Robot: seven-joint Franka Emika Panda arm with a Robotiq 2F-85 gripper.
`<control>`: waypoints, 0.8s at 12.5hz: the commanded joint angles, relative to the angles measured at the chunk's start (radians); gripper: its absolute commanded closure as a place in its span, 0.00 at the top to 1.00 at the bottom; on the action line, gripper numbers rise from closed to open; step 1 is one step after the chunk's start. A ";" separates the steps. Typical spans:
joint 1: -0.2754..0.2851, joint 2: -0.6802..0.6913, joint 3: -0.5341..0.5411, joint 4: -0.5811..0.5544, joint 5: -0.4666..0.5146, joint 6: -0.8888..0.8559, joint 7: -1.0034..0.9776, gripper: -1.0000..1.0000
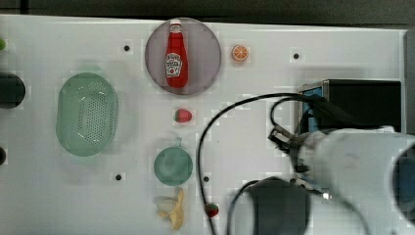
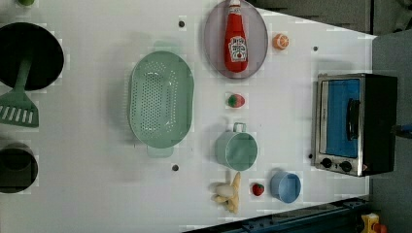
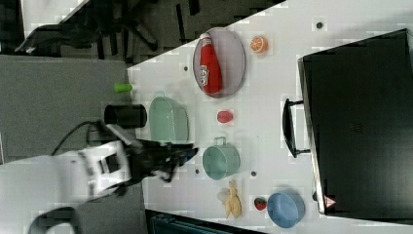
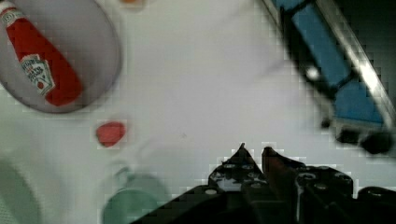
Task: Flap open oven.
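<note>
Leftward, oven door unobstructed

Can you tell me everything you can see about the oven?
The oven is a boxy toaster oven with a black top and a shiny silver metal front. Its door is blue-tinted glass with a dark bar handle across it, and the door is closed. Two dark knobs sit beside the door. It stands on the white table at the left view's right edge. Nothing touches it but the table.
</note>
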 commanded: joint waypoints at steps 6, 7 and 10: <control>-0.041 0.194 -0.165 -0.096 -0.004 0.313 -0.675 0.17; -0.041 0.220 -0.173 -0.106 -0.005 0.349 -0.676 0.17; -0.048 0.292 -0.178 -0.135 -0.004 0.457 -0.675 0.17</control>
